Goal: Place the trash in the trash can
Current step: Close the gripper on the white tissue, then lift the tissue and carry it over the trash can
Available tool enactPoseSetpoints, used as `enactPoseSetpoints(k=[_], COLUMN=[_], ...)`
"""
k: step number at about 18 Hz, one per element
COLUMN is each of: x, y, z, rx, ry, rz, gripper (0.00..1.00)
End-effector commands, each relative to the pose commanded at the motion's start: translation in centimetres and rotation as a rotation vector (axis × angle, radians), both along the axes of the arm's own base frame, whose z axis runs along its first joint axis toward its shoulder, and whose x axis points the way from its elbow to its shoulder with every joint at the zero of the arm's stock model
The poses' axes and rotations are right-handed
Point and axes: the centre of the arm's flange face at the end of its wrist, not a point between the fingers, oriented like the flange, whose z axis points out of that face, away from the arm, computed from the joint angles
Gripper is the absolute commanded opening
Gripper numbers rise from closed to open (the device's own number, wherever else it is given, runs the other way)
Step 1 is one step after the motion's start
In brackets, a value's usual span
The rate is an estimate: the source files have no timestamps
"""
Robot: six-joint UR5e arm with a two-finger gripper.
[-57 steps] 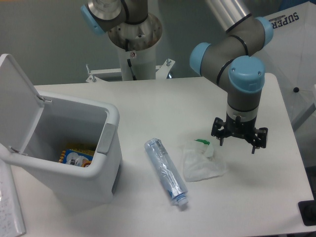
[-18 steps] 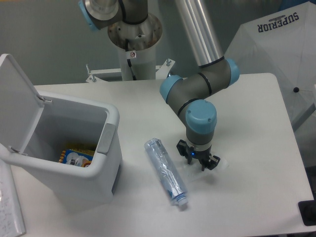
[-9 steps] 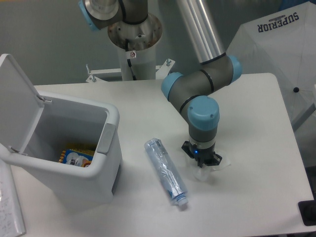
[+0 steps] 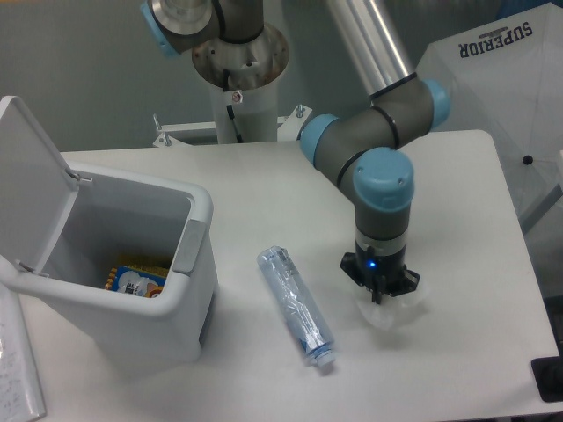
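The trash is two pieces. A crushed clear plastic bottle (image 4: 295, 301) with a blue-white label lies on the table, cap end toward the front. To its right is the crumpled translucent wrapper (image 4: 392, 315), bunched under my gripper (image 4: 379, 294). The gripper points straight down with its jaws closed on the wrapper's top. Only the wrapper's lower edge shows, and its green bit is hidden. The trash can (image 4: 201, 211) stands at the left, white, with its lid (image 4: 31, 176) swung open and back.
A yellow and blue packet (image 4: 136, 280) lies in the bottom of the bin. The arm's base column (image 4: 237, 70) stands behind the table. A white fabric panel (image 4: 506, 79) sits at the back right. A black object (image 4: 547, 380) lies at the front right corner.
The gripper came down from the right onto the wrapper and shut on it. Over the last second it shifted right, and the bunched wrapper moved with it. Bottle and bin are unmoved.
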Motion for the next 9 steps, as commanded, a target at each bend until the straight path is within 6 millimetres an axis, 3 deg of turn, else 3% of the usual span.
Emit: enactPoseSetpoints(k=[2, 9], x=[-0.1, 4.1], y=[0.9, 1.7], z=[2.8, 11.6], rx=[0.079, 0.346], ry=[-0.017, -0.140], rz=[0.080, 0.129], gripper=[0.00, 0.00])
